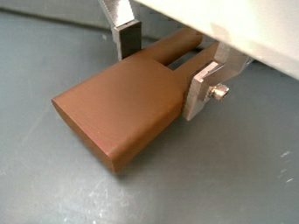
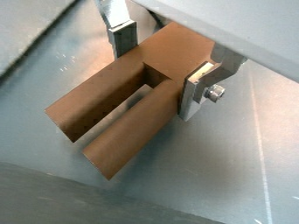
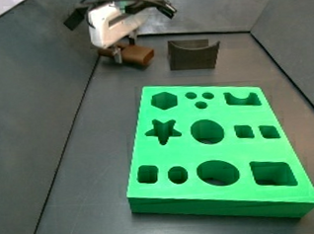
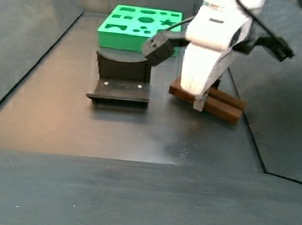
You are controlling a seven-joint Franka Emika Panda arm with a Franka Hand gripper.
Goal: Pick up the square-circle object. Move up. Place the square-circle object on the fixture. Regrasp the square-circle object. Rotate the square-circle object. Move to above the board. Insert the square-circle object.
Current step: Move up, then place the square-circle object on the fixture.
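The square-circle object (image 1: pixel 117 114) is a brown wood-coloured piece with a blocky end and two prongs (image 2: pixel 111 122). It hangs just above the grey floor. My gripper (image 1: pixel 163 74) stands over it where the block meets the prongs, one silver finger against each side, shut on it (image 2: pixel 158 72). In both side views the piece (image 3: pixel 141 57) (image 4: pixel 216 104) is held just off the floor under the white hand. The dark fixture (image 3: pixel 192 54) (image 4: pixel 121 84) with its curved notch stands beside it, apart from it. The green board (image 3: pixel 183 155) (image 4: pixel 118 39) lies further off.
The white arm body (image 4: pixel 215 30) rises over the piece. Dark sloping walls (image 3: pixel 41 105) enclose the floor on each side. The fixture stands in front of the board in a side view.
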